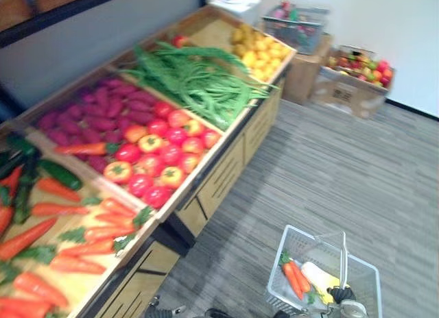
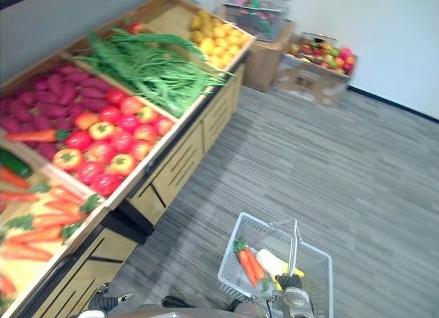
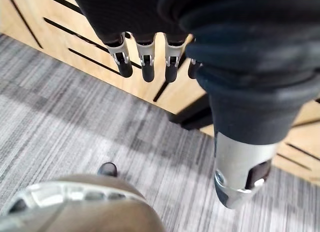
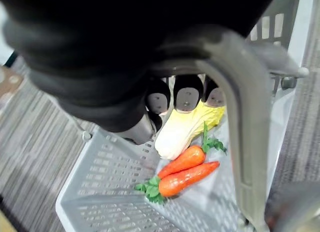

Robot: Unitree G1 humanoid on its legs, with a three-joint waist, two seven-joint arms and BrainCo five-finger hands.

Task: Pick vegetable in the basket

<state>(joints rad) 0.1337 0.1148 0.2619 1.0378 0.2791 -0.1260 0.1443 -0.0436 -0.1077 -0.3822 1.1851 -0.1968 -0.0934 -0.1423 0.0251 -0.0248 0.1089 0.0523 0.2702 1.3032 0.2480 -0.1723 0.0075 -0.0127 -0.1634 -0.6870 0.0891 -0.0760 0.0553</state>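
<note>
Basket (image 2: 230, 253): grey slotted plastic, hanging over the carpet floor (image 1: 329, 167) off the near end of the display stand (image 1: 206, 188), apart from it.
Basket contents: two carrots (image 4: 187, 174) lying side by side, green tops at opposite ends. A pale cabbage (image 4: 187, 127) lies just beside them.
Handle (image 4: 245, 117): grey bar, swung upright over the middle of the basket.
Right robot hand (image 4: 186, 94): fingers curled round the handle and carrying the basket. The dark tips sit above the cabbage.
Left robot hand (image 3: 146, 62): empty, fingers straight and hanging down, thumb apart. It hangs beside the stand's slotted wooden front, above the floor.
Stand, near end: loose carrots (image 1: 75, 229), with cucumbers (image 1: 58, 173) toward the back edge.
Stand, next compartment: tomatoes (image 1: 161, 157) along the front edge, red with some orange-yellow ones. Purple tubers (image 1: 103, 105) lie behind them. A single carrot (image 1: 82, 148) lies where the two meet.
Stand, third compartment: green beans (image 1: 192, 75) in a heap, with some ends reaching over the front edge.
Stand, far end: yellow fruit (image 1: 264, 54).
Beyond the far end: cardboard boxes (image 1: 343, 92) on the floor, one holding mixed fruit. A second plastic basket (image 1: 295, 27) sits on top of a box.
</note>
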